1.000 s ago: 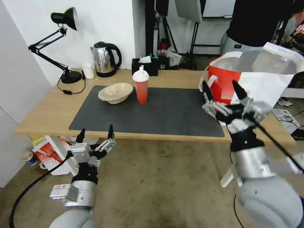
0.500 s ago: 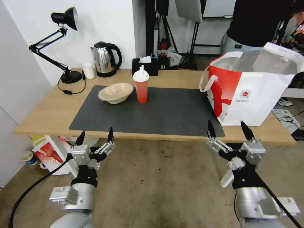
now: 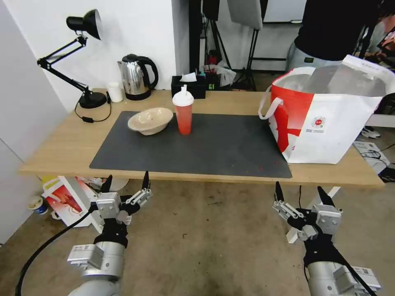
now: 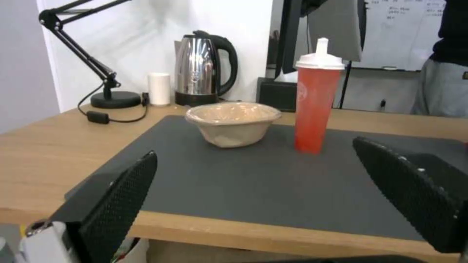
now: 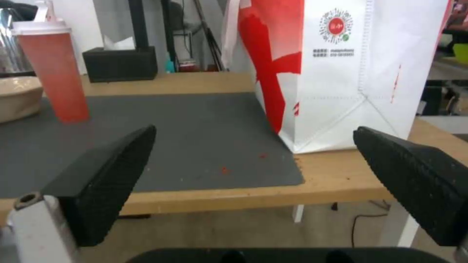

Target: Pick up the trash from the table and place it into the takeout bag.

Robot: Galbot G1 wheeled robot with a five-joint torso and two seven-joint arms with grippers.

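On the dark mat of the light-wood table [image 3: 61, 144] sit a shallow beige bowl [image 3: 150, 120] [image 4: 232, 123] [image 5: 17, 98] and, beside it, a translucent red cup with a white domed lid [image 3: 183, 111] [image 4: 317, 96] [image 5: 51, 71]. The red-and-white takeout bag [image 3: 327, 113] [image 5: 341, 69] stands upright at the table's right end, top open, foil lining showing. My left gripper [image 3: 125, 187] hangs open in front of the table's front edge on the left. My right gripper [image 3: 299, 195] hangs open in front of the front edge on the right. Both hold nothing.
At the back of the table stand a black desk lamp [image 3: 84, 61], a small white cup [image 3: 115, 91], a steel kettle [image 3: 135, 77] and a black tissue box [image 3: 188, 85]. A smaller red-and-white paper bag [image 3: 66, 199] lies on the floor under the table's left end.
My right gripper has dropped from in front of the takeout bag to in front of the table's front edge, still open. The left gripper has barely moved.
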